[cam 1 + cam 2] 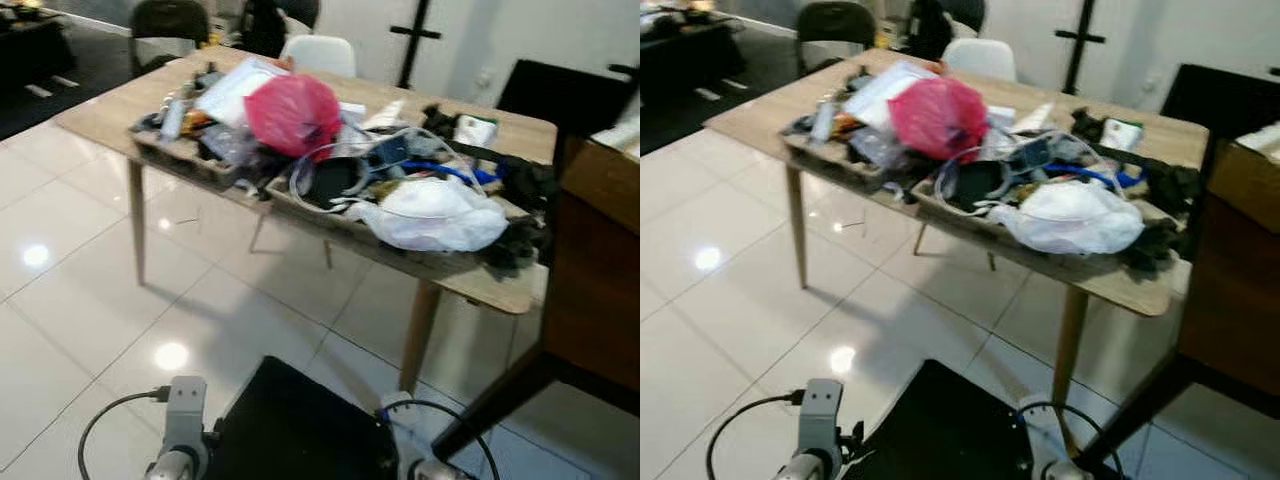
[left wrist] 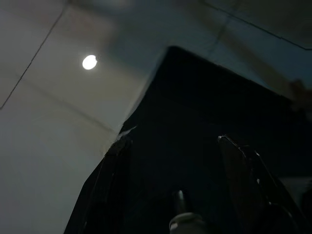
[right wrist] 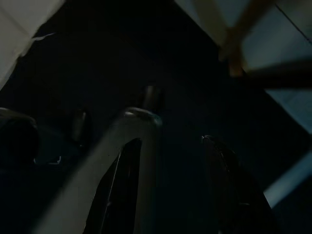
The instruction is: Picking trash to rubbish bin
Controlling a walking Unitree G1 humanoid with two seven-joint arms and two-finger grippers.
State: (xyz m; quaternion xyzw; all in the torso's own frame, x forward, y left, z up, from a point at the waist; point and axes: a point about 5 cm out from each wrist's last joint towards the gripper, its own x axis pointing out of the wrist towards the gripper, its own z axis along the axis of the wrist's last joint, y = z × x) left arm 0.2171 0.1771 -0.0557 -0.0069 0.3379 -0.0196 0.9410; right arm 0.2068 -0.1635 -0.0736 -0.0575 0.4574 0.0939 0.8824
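A wooden table [image 1: 100, 112] ahead carries a heap of trash: a red plastic bag [image 1: 293, 112], a white plastic bag [image 1: 435, 213], wrappers, cables and dark scraps in shallow trays. A black rubbish bin [image 1: 300, 425] stands on the floor just in front of me, between my arms. Both arms hang low beside it, the left arm [image 1: 180, 440] and the right arm [image 1: 432, 468]. In the left wrist view my left gripper [image 2: 171, 141] is open over the bin's dark side [image 2: 204, 107], holding nothing. The right wrist view is dim, and my right gripper [image 3: 170, 140] stands open against the dark bin.
White glossy tiles [image 1: 70, 300] stretch to the left of the table. A dark wooden table [image 1: 595, 290] stands close on the right, with a slanted dark leg [image 1: 490, 405] reaching toward the bin. Chairs [image 1: 320, 55] line the trash-covered table's far side.
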